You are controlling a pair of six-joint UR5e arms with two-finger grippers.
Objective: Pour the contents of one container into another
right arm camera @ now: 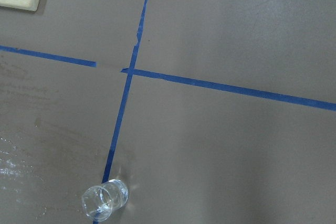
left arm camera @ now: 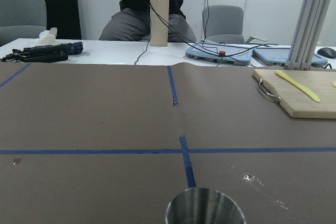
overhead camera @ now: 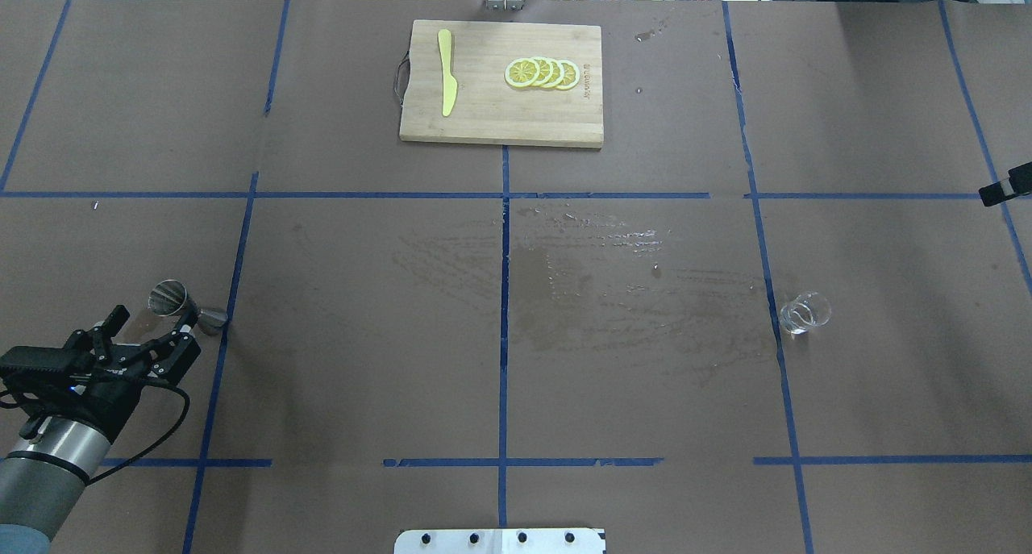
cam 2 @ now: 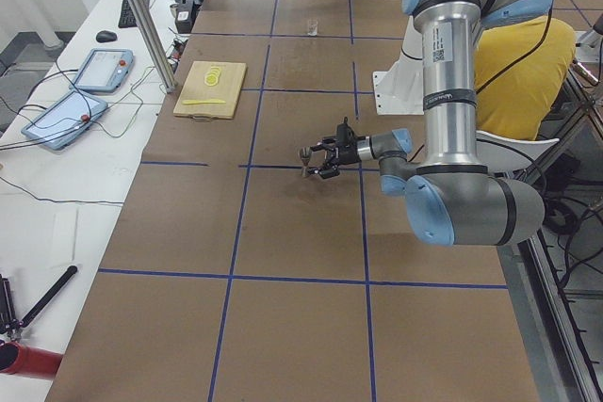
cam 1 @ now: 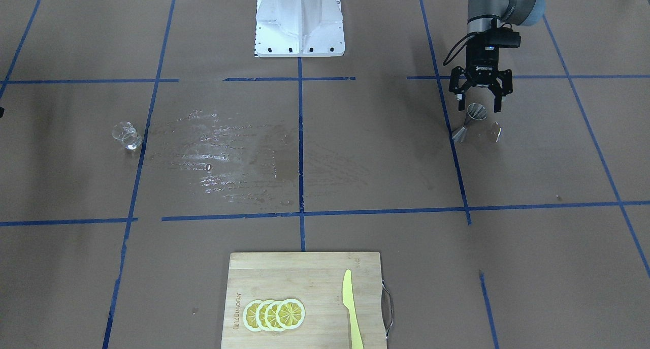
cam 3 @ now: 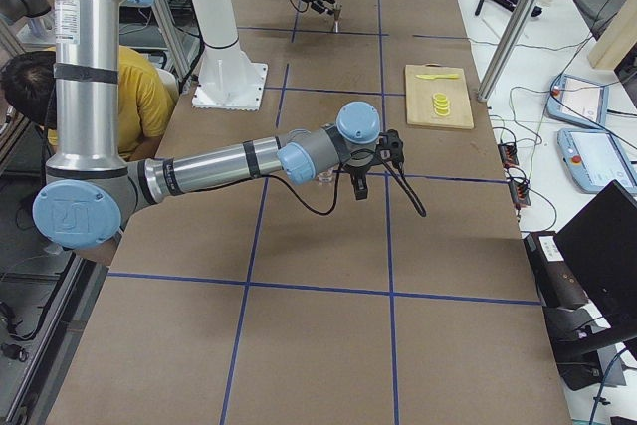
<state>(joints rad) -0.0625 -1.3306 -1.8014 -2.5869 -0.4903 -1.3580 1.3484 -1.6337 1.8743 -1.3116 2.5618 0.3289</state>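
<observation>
The silver jigger stands upright on the brown paper, on my left side of the table. My left gripper is low and open; the jigger sits just ahead of its spread fingertips, untouched as far as I can tell. In the left wrist view the jigger's rim fills the bottom centre. Far across the table the clear glass tumbler stands alone, and it shows low in the right wrist view. Only a sliver of the right gripper shows at the edge, above the table and away from the glass.
A wet patch spreads over the paper between the two containers. A bamboo cutting board with lemon slices and a yellow knife lies at the far edge. The white robot base stands on the robot's side.
</observation>
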